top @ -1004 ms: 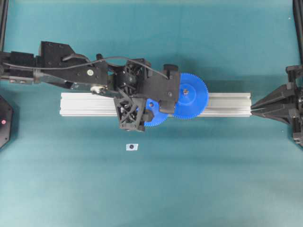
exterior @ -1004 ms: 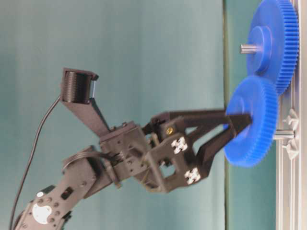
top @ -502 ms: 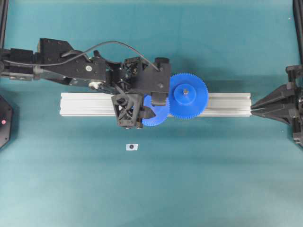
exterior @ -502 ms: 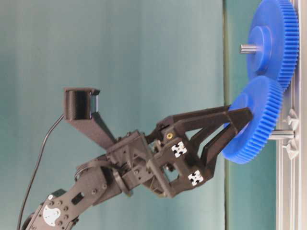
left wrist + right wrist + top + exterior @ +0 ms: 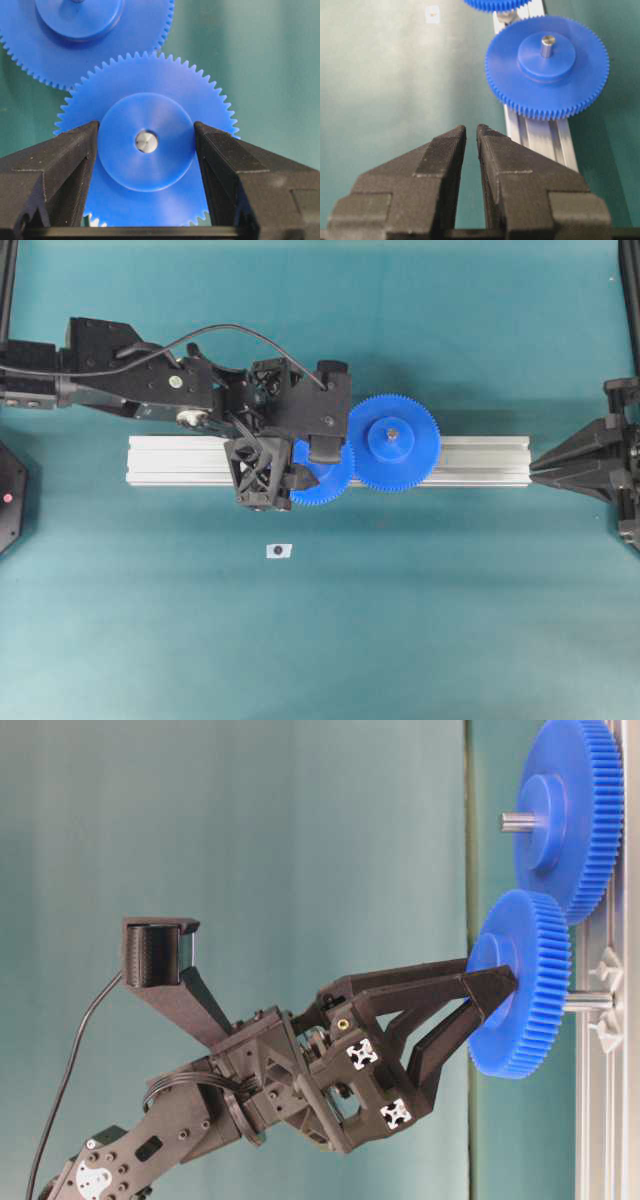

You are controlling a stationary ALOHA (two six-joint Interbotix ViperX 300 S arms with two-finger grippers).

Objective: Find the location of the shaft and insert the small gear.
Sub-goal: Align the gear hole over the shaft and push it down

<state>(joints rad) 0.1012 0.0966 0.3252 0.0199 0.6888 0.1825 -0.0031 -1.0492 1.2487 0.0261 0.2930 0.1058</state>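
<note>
The small gear (image 5: 332,480) is a bright blue toothed wheel held over the aluminium rail (image 5: 180,460). My left gripper (image 5: 312,465) is shut on its raised hub (image 5: 146,160), one finger on each side. The shaft's grey tip (image 5: 146,141) shows inside the gear's centre hole. In the table-level view the small gear (image 5: 520,985) is held at the shaft's tip, with bare pin between gear and rail. The gear's top teeth overlap the front of the larger blue gear (image 5: 80,35). My right gripper (image 5: 471,129) is shut and empty at the rail's right end (image 5: 533,466).
The larger blue gear (image 5: 392,443) stands on its own pin on the rail, just right of the small gear. A tiny white tag with a dark dot (image 5: 279,551) lies on the teal table in front of the rail. The rail (image 5: 540,137) runs under the larger gear (image 5: 547,65).
My left gripper has shifted left with the small gear, off the larger gear's face. The gear was tilted and is still tilted to the rail, not yet on the shaft. The right arm has not moved.
</note>
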